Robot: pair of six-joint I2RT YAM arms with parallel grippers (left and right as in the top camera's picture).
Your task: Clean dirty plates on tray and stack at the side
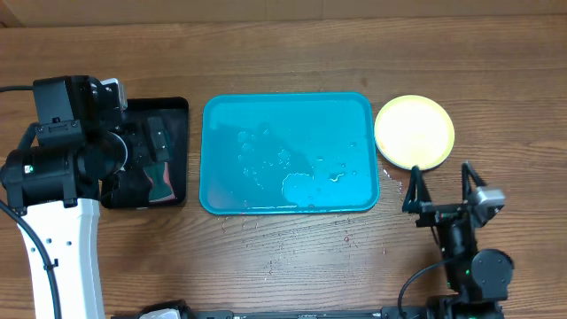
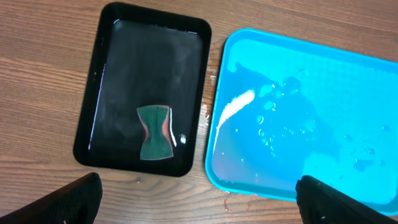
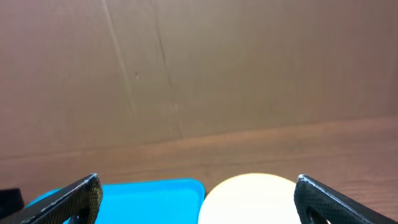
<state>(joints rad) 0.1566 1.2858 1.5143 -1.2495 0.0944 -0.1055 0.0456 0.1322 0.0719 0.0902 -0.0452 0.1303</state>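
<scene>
**Tray** (image 1: 229,120): turquoise plastic, rectangular, with rounded corners and a raised rim. It lies flat at mid-worktop. The glossy floor is wet, with beads and a shallow puddle of water, and carries no plate.

**Plate** (image 1: 414,132): round, shallow and smooth, pale yellow with a yellow-green edge. It sits on the worktop (image 1: 283,53) just beside the tray's right end. Cannot tell whether others lie beneath it.

**Black tray** (image 2: 127,59): smaller and narrower, of shiny plastic with a wet film. It lies left of the tray.

**Sponge** (image 2: 155,132): hourglass-shaped, dark green with reddish sides. It lies flat in the black tray.

**Worktop**: brown wood grain, speckled with droplets in front of the tray.

**Left hand** (image 2: 205,205): dark fingers spread wide, released, above the black tray.

**Right hand** (image 1: 439,188): fingers spread wide, holding nothing, near the plate.
</scene>
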